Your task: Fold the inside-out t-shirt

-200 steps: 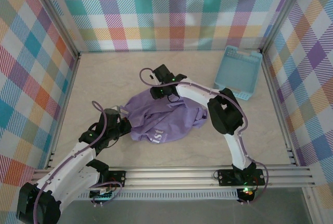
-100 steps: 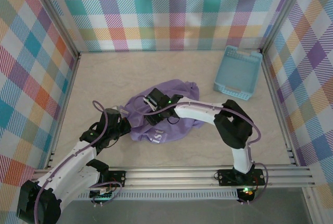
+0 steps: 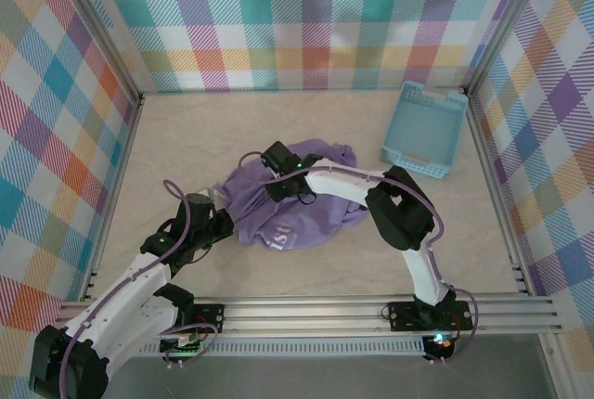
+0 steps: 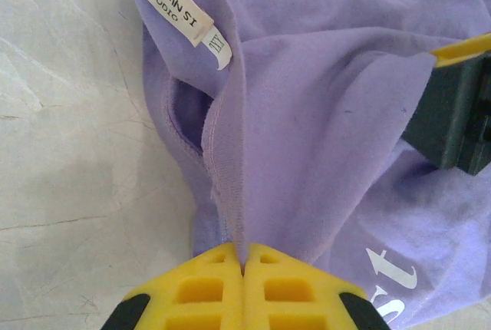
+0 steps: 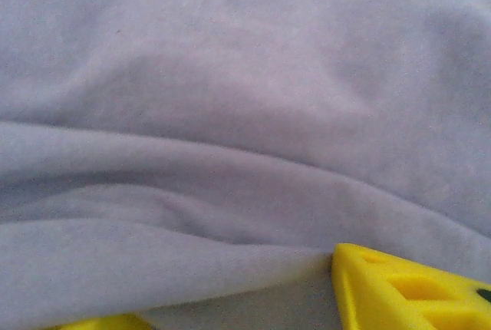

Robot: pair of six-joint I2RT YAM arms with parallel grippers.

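Observation:
The lavender t-shirt [image 3: 302, 209] lies crumpled in the middle of the table, pale lettering showing at its near edge. My left gripper [image 3: 221, 224] is at the shirt's left edge, and its yellow fingers [image 4: 222, 280] are shut on the ribbed collar seam of the t-shirt [image 4: 307, 115]; a white neck label [image 4: 175, 12] shows beyond. My right gripper [image 3: 271, 176] rests low on the shirt's upper left part. Its jaws stand apart, and a soft fold of the t-shirt [image 5: 230, 153] lies across the gap between the yellow fingertips [image 5: 399, 288].
A light blue slotted basket [image 3: 425, 130] sits at the back right by the wall. Plaid walls enclose the table [image 3: 186, 130] on three sides. The right gripper's dark body [image 4: 453, 115] sits on the fabric in the left wrist view.
My right gripper swung from the shirt's far edge down over the fabric, then back a little toward that edge. The shirt's far edge spread out. The left gripper stayed still.

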